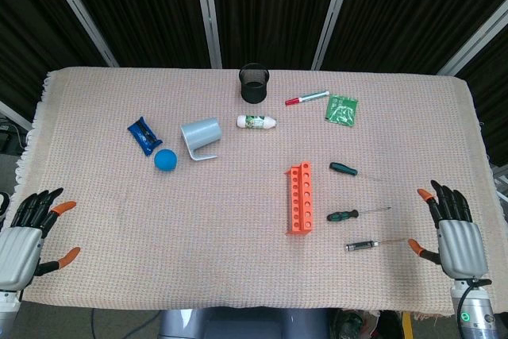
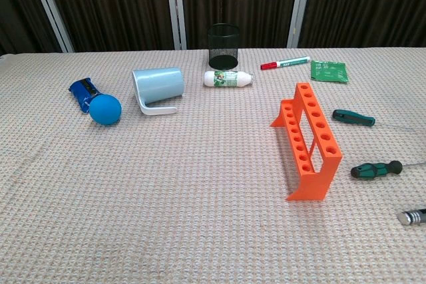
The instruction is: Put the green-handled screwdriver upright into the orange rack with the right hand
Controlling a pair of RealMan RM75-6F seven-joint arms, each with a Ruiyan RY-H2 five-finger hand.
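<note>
Orange plastic rack (image 1: 299, 197) stands on the woven surface (image 1: 198, 212); the green-handled screwdriver (image 1: 344, 215) lies flat just right of it. Further right, the right hand (image 1: 452, 232) hovers spread, holding nothing.

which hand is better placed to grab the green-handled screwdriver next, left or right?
Right. The right hand hovers open at the table's right edge, on the same side as the green-handled screwdriver lying beside the orange rack. The left hand is at the opposite edge, across the whole table.
</note>
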